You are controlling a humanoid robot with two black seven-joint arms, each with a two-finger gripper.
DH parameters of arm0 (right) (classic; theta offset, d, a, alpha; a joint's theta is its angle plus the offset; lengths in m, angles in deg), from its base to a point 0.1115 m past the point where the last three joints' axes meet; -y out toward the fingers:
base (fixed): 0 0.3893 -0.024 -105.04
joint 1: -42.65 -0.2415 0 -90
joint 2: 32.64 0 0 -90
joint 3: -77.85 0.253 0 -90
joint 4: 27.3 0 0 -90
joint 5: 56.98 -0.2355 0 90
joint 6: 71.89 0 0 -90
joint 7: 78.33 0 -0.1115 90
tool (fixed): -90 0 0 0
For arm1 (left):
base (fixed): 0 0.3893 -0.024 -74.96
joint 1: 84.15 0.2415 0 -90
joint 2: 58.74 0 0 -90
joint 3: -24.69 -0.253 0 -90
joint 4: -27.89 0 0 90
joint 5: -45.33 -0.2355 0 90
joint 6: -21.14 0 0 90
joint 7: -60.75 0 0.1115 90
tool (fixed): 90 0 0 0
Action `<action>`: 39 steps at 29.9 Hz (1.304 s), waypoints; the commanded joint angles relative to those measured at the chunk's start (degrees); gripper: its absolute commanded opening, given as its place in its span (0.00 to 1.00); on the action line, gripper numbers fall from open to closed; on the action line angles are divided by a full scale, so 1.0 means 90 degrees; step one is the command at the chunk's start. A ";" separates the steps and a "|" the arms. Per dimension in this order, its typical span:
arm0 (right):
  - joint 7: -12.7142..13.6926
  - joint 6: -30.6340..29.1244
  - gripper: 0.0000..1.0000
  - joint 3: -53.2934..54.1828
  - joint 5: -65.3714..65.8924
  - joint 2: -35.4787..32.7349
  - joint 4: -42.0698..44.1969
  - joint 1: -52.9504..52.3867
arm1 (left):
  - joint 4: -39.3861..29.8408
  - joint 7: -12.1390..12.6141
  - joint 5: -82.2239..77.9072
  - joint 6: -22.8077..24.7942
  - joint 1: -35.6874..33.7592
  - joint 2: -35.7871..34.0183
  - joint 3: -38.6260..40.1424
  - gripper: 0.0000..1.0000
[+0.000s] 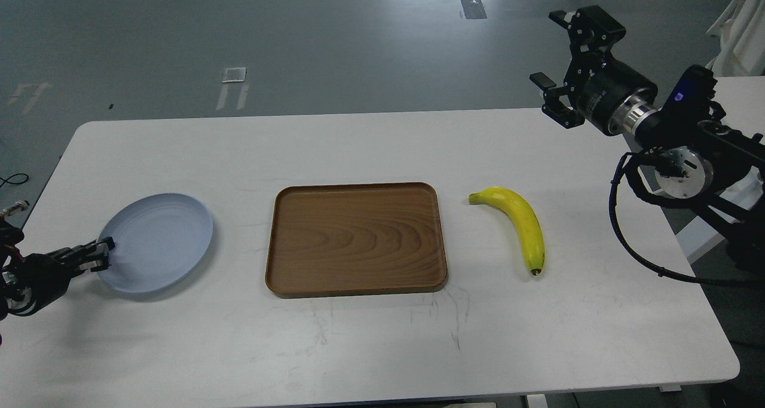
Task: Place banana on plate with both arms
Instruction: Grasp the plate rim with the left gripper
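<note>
Two hands: left (101, 251) on plate (161, 235) rim, right (553, 49) spread.

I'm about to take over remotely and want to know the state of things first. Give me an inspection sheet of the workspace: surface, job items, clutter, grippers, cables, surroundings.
Surface: white table, faint scuff marks near the front.
Job's things: banana lies flat on the table right of the wooden tray, not gripped. Blue-grey plate sits at the left, nothing on it.
Clutter: only the tray, mid-table, nothing in it.
Grippers: left gripper is at the plate's left rim, clamped on it. Right gripper is open, raised behind the table's far right edge, well clear of the banana.
Cables: black cable loops off the right arm over the table's right edge.
Surroundings: grey floor with tape marks.
</note>
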 commanded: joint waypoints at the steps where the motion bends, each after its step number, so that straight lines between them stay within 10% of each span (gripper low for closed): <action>1: 0.0000 0.0001 1.00 0.0000 -0.0001 0.0000 0.0000 -0.0007 | 0.0000 -0.0074 0.0077 -0.0014 0.0011 0.0008 -0.0001 0.00; 39: -0.0010 0.0001 1.00 0.0000 0.0019 0.0039 0.0019 -0.0027 | -0.0869 -0.0333 0.1659 0.0552 -0.0545 -0.0412 0.0077 0.00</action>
